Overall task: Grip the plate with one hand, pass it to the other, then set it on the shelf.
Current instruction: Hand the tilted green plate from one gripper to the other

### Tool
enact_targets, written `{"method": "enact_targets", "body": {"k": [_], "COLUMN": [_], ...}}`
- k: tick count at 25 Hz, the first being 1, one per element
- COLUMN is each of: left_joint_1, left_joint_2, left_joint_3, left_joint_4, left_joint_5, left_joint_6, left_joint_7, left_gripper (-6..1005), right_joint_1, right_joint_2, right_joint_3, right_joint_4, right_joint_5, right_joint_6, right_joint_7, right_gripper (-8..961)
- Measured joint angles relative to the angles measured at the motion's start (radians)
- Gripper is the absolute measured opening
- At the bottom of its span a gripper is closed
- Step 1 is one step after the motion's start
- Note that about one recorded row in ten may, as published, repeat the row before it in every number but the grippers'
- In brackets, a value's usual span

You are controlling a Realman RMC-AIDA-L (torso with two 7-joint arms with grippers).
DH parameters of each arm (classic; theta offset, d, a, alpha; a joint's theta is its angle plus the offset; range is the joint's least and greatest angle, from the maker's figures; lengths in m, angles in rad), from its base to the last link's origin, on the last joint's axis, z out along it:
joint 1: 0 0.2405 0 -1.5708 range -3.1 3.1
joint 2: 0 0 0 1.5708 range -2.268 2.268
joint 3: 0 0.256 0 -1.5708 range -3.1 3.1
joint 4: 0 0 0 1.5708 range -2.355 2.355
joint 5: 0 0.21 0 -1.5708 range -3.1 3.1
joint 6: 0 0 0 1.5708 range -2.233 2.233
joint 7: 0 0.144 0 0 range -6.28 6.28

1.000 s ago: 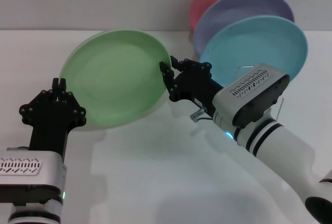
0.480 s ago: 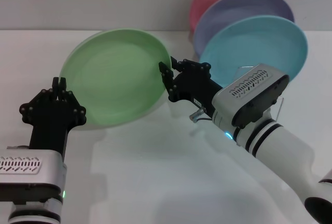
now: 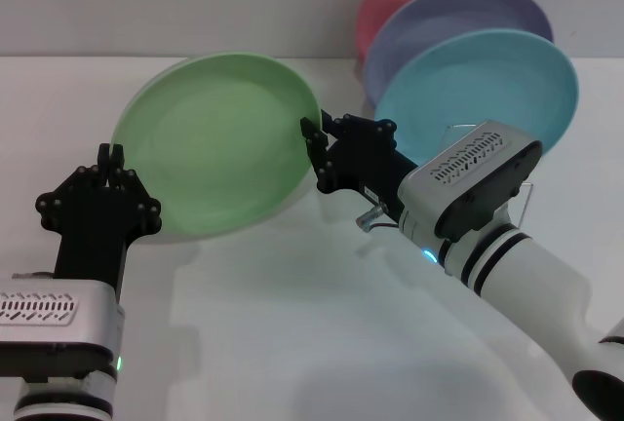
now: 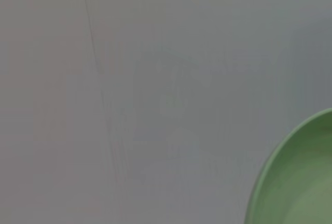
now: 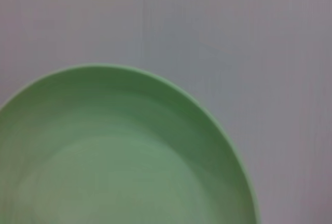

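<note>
The black left gripper (image 3: pixel 109 160) is seen at nine o'clock, its fingers nearly closed beside the rim of the round matte light green plate (image 3: pixel 216 143). That tilted plate is clamped at its three o'clock edge by the black right gripper (image 3: pixel 314 143) above the white table (image 3: pixel 292 324). A turquoise-blue plate (image 3: pixel 487 85) stands at two o'clock.

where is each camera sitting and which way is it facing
Head view: from the robot's head, looking forward and down at the table; shows left gripper, right gripper, both arms, green plate, and three plates in the rack.
Left wrist view: on the left wrist, facing the plate's edge; no body parts.
Right wrist view: on the right wrist, facing the plate; no body parts.
Shared: the green plate.
</note>
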Motion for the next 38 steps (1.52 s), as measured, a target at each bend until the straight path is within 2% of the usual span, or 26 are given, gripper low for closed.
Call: {"method": "enact_targets", "body": {"k": [32,38], "left_joint_1": [-0.003,-0.003], "left_joint_2": [0.0,0.0], "left_joint_3": [0.005,0.002], "left_joint_4": [-0.002,-0.007], "left_joint_5": [0.0,0.0], "left_joint_6": [-0.006,-0.006], "left_joint_7": [-0.014,-0.014], "left_gripper": [116,118], "right_joint_1": [0.003,0.003], "right_joint_2": [0.0,0.0], "right_joint_3": [0.008,0.008], "right_joint_4": [-0.006,-0.004], "right_joint_5": [0.0,0.0], "right_joint_6": [0.002,0.002], "right_joint_7": [0.0,0.002], "right_gripper": [76,39]}}
